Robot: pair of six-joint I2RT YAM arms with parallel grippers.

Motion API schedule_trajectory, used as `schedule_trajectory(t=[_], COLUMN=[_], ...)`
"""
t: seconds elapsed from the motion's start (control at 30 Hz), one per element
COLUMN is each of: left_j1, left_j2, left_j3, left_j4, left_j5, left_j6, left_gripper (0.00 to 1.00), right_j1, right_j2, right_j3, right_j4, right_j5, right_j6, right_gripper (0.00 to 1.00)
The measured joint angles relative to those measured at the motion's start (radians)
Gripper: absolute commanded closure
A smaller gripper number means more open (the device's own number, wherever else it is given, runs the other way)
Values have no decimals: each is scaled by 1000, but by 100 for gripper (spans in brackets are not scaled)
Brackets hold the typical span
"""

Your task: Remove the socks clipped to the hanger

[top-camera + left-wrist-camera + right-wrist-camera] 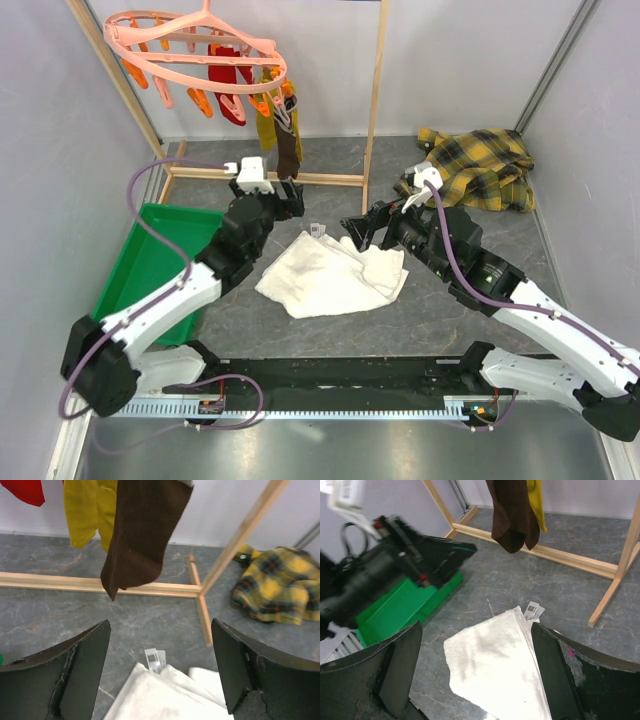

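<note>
Left gripper [160, 627], right gripper [476, 627]: spread, empty. Limp dark brown sock [142, 535] to be pinched high near its clip [287, 97], then pulled straight down off round salmon-pink plastic hanger [195, 45].

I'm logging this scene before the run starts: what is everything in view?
hanger: one, pink, hanging top left
socks: several, red, mustard and brown, clipped to the hanger
rack: one, wooden, at the back
towel: one, white, mid-table
shirt: one, yellow-black plaid, far right
bin: one, green, left
table: one, grey, under it all
left arm: one, white-black, jaws open, below the socks
right arm: one, white-black, jaws open, by the towel's right edge
</note>
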Motion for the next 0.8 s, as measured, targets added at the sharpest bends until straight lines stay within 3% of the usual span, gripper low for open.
schedule_trajectory(t=[0.17,0.47,0.67,0.73,0.8], left_j1=[34,126,144,144,144], left_j2=[184,227,369,427,465], left_j3=[83,128,186,206,215], left_j4=[58,150,200,207,212], left_j5=[-21,18,34,41,43], left_j6=[33,69,94,105,112], left_gripper=[14,13,14,24,58], right_j1=[0,0,0,0,0], right_j2=[-18,-11,-11,-8,0], right_j3=[-1,8,9,11,20], right_j4=[14,3,1,0,0], right_j5=[-6,6,28,41,53], right_j6=[-35,-68,-93,-104,-115], right_gripper=[2,2,2,2,2])
